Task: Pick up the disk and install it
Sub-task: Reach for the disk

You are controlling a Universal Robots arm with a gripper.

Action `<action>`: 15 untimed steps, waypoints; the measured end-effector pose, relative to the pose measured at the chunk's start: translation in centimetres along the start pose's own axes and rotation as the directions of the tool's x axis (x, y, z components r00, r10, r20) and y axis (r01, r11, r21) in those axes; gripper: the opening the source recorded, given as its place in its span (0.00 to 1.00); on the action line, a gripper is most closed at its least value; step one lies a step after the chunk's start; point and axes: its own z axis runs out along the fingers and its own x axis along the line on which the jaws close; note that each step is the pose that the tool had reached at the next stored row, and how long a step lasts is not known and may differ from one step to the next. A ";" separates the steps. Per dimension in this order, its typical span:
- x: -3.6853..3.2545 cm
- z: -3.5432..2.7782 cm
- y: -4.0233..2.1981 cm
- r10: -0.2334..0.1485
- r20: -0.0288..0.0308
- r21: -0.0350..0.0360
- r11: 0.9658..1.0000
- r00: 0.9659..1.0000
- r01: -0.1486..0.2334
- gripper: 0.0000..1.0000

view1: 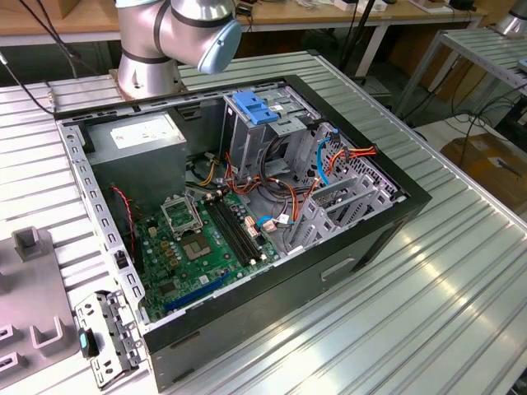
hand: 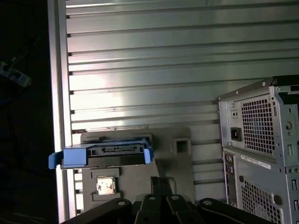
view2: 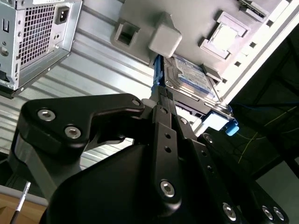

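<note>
**Claw state.** In both wrist views the claw (view2: 161, 91) (hand: 161, 180) has its two fingers (view2: 164, 123) drawn together with no visible gap. Nothing is held between them, and the tips touch no object (they hang clear above the work surface).

**Disk location.** The disk (view2: 191, 74) (hand: 108, 151) stands upright on its end just ahead of the fingertips, apart from them. It rests on the grey fixture plate (view2: 196, 18) (hand: 135, 170), label side visible in the second wrist view. Its blue carrier rails (view2: 231, 127) (hand: 74, 156) run along both long edges. One rail end projects past the plate edge on the side farther from the claw. The connector edge of the disk faces the claw in the first wrist view.

**Surroundings.**
- The fixture plate sits directly beneath and ahead of the claw, on the ribbed metal table (hand: 163, 56) (view1: 461, 313).
- A square silver part (hand: 103, 185) occupies a pocket of the plate beyond the disk from the claw in the second wrist view.
- The computer case (hand: 261, 154) (view2: 32, 37) (view1: 370, 239) stands to one side of the claw, well apart from it. Its vented rear panel shows in both wrist views. In the exterior view it lies open, with the board and cabling exposed.
</note>
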 end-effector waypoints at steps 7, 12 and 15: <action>2.51 -0.03 0.26 0.000 0.000 0.000 1.000 1.000 0.000 0.11; 3.69 -0.03 0.31 0.000 0.000 0.000 1.000 1.000 0.000 0.11; 4.33 -0.03 0.34 0.000 0.000 0.000 1.000 1.000 0.000 0.11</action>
